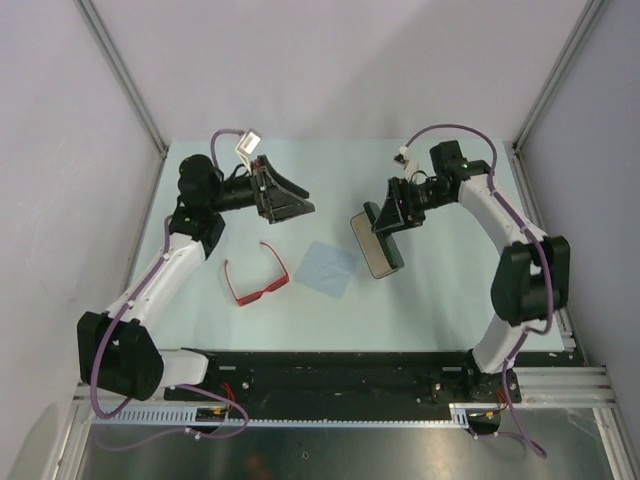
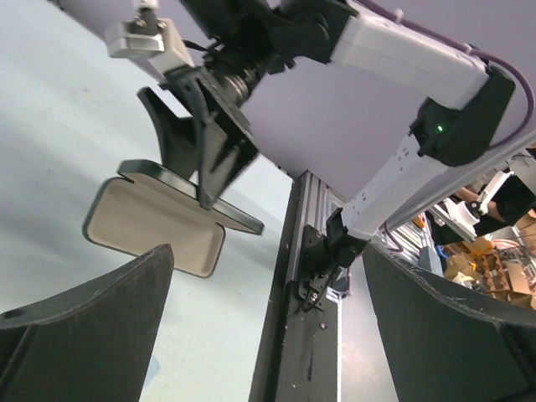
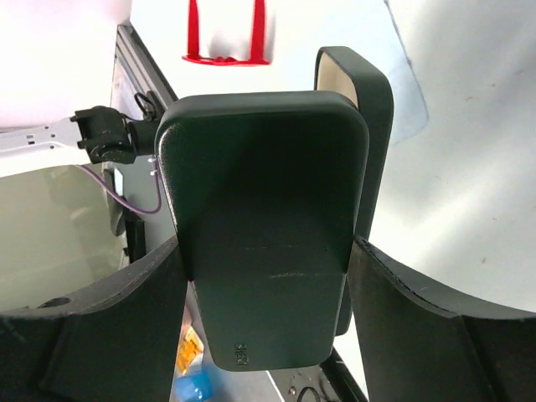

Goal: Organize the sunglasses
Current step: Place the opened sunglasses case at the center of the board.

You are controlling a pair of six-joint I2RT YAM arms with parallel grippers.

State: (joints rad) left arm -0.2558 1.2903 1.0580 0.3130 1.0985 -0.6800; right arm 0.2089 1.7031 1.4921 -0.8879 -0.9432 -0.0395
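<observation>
Right end effector first: its two fingers are clamped on either side of the black case lid, propping it upright so the case hangs open above the table with its cream lining showing. Out to the left of the case hangs the left end effector, jaws spread wide and holding nothing, aimed across at that open case. Nearer the arm bases from there, and left of the case again, lie the sunglasses, red frame flat on the table with both thin arms apparently unfolded. A pale blue cloth lies between them and the case. So this looks like the step of setting the open case down, glasses not yet picked up. To do it well, the right side should hold that lid steady and well back, leaving the opening free. The left should drop onto the front frame near the bridge, not a thin arm that could flex or slip. Those unfolded arms probably want folding before the glasses will sit in the case.
</observation>
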